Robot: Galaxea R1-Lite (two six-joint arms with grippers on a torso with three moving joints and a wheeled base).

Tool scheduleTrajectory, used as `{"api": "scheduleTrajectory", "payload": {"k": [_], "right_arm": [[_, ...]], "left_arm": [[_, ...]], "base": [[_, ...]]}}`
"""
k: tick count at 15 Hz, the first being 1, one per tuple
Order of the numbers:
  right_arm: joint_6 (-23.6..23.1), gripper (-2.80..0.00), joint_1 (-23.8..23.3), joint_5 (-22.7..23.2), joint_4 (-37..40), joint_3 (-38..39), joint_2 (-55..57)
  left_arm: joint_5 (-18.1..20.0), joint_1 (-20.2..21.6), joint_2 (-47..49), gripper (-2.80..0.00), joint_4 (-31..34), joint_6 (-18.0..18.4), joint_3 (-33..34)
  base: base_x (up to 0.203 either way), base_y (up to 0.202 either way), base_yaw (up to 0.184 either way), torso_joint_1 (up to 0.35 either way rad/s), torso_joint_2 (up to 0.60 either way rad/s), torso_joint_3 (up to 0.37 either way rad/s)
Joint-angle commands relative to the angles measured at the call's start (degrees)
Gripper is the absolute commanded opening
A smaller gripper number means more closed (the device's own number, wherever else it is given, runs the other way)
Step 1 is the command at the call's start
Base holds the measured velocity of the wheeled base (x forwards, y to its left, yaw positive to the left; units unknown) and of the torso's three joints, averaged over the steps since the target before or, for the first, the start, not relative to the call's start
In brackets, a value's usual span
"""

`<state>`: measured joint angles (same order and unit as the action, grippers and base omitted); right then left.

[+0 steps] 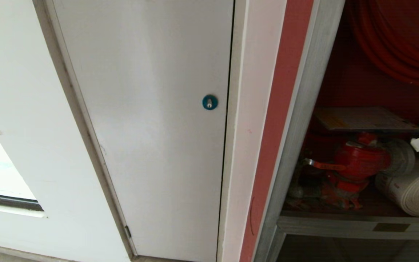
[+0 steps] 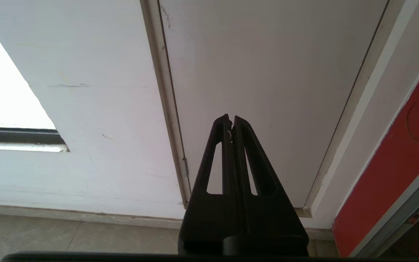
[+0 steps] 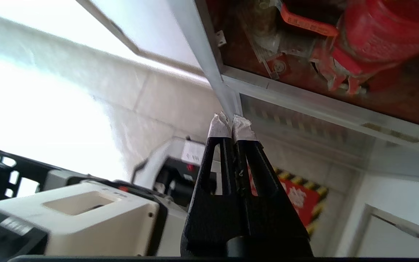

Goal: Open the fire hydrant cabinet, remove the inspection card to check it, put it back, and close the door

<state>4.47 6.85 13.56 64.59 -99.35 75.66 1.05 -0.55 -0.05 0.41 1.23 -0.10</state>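
Note:
The fire hydrant cabinet [image 1: 300,120] stands open at the right of the head view, with a brushed silver frame and a red inside. The inspection card [image 1: 362,119], pale with a yellow patch, lies flat on top of the red valve [image 1: 358,160]. The door is out of view. My right gripper [image 3: 232,122] is shut with nothing in it, its white-taped tips low in front of the cabinet frame [image 3: 304,98], below the valve [image 3: 384,32]. My left gripper [image 2: 230,118] hangs shut and empty, facing the white panel door [image 2: 267,72]. Only the tip of my right gripper shows in the head view.
A white panel door [image 1: 151,109] with a blue round lock [image 1: 210,102] fills the left. Inside the cabinet are a red hose reel [image 1: 395,43] and a white rolled hose [image 1: 413,189]. A lower dark-glass door [image 3: 304,127] sits under the shelf. My own base [image 3: 78,214] is close below.

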Motion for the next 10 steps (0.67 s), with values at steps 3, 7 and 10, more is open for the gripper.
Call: {"api": "scheduleTrajectory", "payload": {"k": [3, 7, 10], "right_arm": [[1.22, -2.8, -0.3, 0.11, 0.21, 1.42, -11.32], [6.25, -2.8, -0.37, -0.26, 0.33, 2.64, -22.63], [7.28, -2.8, -1.37, -0.65, 0.46, 6.48, -33.51]], "left_arm": [[0.01, 0.02, -0.04, -2.8, 0.02, 0.0, 0.01], [0.01, 0.02, -0.04, -2.8, 0.02, 0.0, 0.01], [0.01, 0.02, -0.04, -2.8, 0.02, 0.0, 0.01]], "base": [[0.0, 0.0, 0.0, 0.0, 0.0, 0.0], [0.0, 0.0, 0.0, 0.0, 0.0, 0.0], [0.0, 0.0, 0.0, 0.0, 0.0, 0.0]]}}
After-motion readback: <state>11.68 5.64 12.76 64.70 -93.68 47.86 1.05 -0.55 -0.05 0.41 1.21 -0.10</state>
